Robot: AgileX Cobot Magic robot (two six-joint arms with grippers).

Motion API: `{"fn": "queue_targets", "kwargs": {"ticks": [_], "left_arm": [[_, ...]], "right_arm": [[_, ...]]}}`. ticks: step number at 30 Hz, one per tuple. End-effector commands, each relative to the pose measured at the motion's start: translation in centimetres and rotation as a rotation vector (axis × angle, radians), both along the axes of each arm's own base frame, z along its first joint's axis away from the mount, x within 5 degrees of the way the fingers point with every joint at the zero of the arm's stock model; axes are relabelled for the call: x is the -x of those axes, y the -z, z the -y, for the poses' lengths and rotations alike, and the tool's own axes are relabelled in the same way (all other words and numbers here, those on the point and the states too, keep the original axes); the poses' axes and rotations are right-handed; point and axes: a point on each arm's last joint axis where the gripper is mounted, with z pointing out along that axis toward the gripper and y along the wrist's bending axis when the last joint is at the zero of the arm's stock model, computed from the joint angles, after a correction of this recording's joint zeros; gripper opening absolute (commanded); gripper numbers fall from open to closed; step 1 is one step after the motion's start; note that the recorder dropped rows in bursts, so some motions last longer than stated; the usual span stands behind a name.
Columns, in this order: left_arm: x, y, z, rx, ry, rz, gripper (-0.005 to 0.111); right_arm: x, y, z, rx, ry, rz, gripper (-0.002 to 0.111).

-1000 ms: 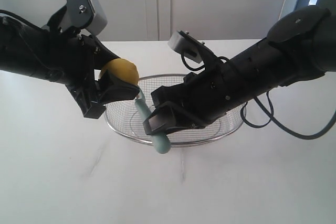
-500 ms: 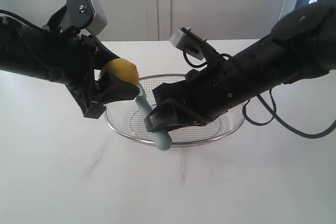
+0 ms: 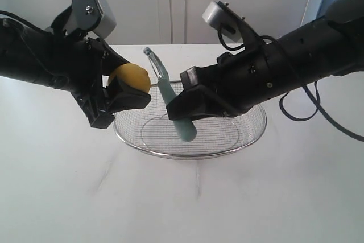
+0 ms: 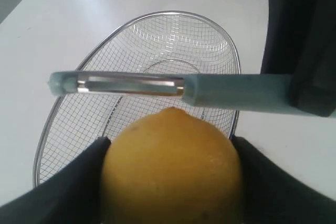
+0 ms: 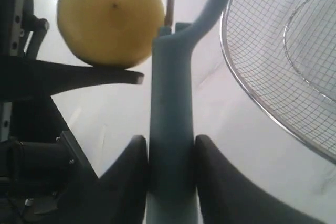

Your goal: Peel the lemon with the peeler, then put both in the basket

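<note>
My left gripper [image 3: 135,90] is shut on the yellow lemon [image 3: 132,77], holding it in the air just left of the wire-mesh basket [image 3: 250,135]. In the left wrist view the lemon [image 4: 173,169] fills the space between the black fingers [image 4: 79,179]. My right gripper [image 3: 181,103] is shut on the teal handle of the peeler [image 3: 170,101]. The peeler stands tilted over the basket's left side with its bladed head up, just right of the lemon and apart from it. In the right wrist view the peeler handle [image 5: 170,129] sits between the fingers, with the lemon [image 5: 110,17] beside its head.
The basket [image 4: 79,103] rests on a white table and holds nothing. Both black arms hang over it from either side. A white wall with panel seams stands behind.
My right arm has lifted and swung the peeler from low under the lemon to upright beside it, blade now above lemon height. The left arm and lemon have stayed still.
</note>
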Motion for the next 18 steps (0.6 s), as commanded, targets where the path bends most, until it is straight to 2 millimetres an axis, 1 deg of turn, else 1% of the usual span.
{"fn": "queue_targets", "kwargs": {"ticks": [1,4,5,6,7,11,14,16,18], "left_arm": [[0.3,-0.2,0.2,0.024,0.008,-0.019,0.000],[0.3,-0.2,0.2,0.024,0.008,-0.019,0.000],[0.3,-0.2,0.2,0.024,0.008,-0.019,0.000],[0.3,-0.2,0.2,0.024,0.008,-0.019,0.000],[0.3,-0.2,0.2,0.024,0.008,-0.019,0.000],[0.3,-0.2,0.2,0.024,0.008,-0.019,0.000],[0.3,-0.2,0.2,0.024,0.008,-0.019,0.000],[0.3,-0.2,0.2,0.024,0.008,-0.019,0.000],[0.3,-0.2,0.2,0.024,0.008,-0.019,0.000]], "right_arm": [[0.8,-2.0,0.5,-0.029,-0.002,0.071,0.000],[1.7,-3.3,0.9,-0.039,-0.005,0.121,0.000],[1.8,-3.9,1.4,0.005,0.012,0.194,0.000],[1.9,-4.1,1.8,0.028,0.032,0.215,0.000],[1.8,-4.5,2.9,0.076,0.105,0.239,0.000],[1.6,-5.6,5.7,0.151,0.237,0.294,0.000],[0.9,-5.4,7.5,0.178,0.300,0.286,0.000],[0.3,-4.9,8.0,0.194,0.315,0.268,0.000],[-0.3,-4.0,8.0,0.218,0.306,0.240,0.000]]}}
